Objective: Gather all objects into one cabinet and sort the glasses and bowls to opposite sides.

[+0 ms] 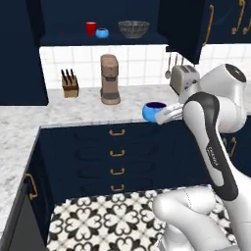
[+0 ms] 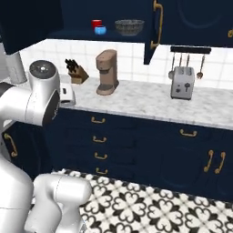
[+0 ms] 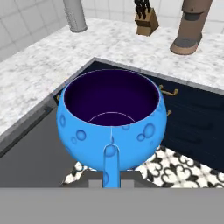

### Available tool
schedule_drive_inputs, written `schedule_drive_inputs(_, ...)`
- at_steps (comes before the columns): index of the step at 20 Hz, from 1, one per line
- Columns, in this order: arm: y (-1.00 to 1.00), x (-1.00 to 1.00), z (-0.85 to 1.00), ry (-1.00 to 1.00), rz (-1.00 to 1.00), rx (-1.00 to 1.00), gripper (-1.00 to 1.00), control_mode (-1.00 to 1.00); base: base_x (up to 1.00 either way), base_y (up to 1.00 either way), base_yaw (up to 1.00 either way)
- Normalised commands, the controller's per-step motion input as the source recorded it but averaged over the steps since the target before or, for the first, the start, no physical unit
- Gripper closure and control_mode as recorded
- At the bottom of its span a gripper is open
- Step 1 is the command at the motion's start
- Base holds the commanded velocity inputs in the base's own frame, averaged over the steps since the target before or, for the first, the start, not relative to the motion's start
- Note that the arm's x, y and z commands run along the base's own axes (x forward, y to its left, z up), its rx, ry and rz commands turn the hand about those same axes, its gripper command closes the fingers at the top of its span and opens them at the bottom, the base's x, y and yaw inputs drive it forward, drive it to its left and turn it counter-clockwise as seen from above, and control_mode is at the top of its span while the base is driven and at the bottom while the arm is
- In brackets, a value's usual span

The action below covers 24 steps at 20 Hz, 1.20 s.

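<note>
In the left base view the tool (image 1: 164, 115) is clamped on a blue mug (image 1: 154, 112), holding it by the handle so the mouth faces up, level and clear of the counter (image 1: 73, 105), which looks like the carrying stage toward the open cabinet (image 1: 98, 38) above. On that cabinet's shelf a red cup (image 1: 90, 28) stands at the left with a smaller-looking blue bowl (image 1: 102, 33) just beside it, and a wide grey mesh bowl (image 1: 133, 28) sits well apart to the right; judging by the task, the held mug belongs on the cup's side, away from the mesh bowl. A brown coffee maker (image 1: 110, 78), a knife block (image 1: 70, 84) and a toaster (image 1: 184, 78) stand on the pale marbled stone. In the right base view the same shelf shows the cup (image 2: 96, 23), small bowl (image 2: 100, 30) and mesh bowl (image 2: 129, 27) in that order, beside a door with a curved brass handle (image 2: 158, 22). In the hand view the held mug (image 3: 111, 120) is round and glossy, bright blue with bubble-like spots, a dark purple-navy inside and a thin rim, hanging over the counter's edge with patterned floor tiles (image 3: 183, 168) below.
</note>
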Motion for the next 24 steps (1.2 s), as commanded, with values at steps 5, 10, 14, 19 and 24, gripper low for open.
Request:
schedule_drive_inputs(5,0.00,0.00,0.00,0.00,0.00,0.00,1.00,1.00,0.38,0.49,-0.12)
schedule_drive_inputs(10,0.00,0.00,0.00,0.00,0.00,0.00,1.00,1.00,0.85,0.21,0.03)
schedule_drive_inputs(14,0.00,0.00,0.00,0.00,0.00,0.00,1.00,1.00,0.75,0.19,0.00)
schedule_drive_inputs(19,0.00,0.00,0.00,0.00,0.00,0.00,1.00,1.00,0.55,0.65,0.00)
schedule_drive_inputs(24,0.00,0.00,0.00,0.00,0.00,0.00,1.00,1.00,0.49,0.26,0.00)
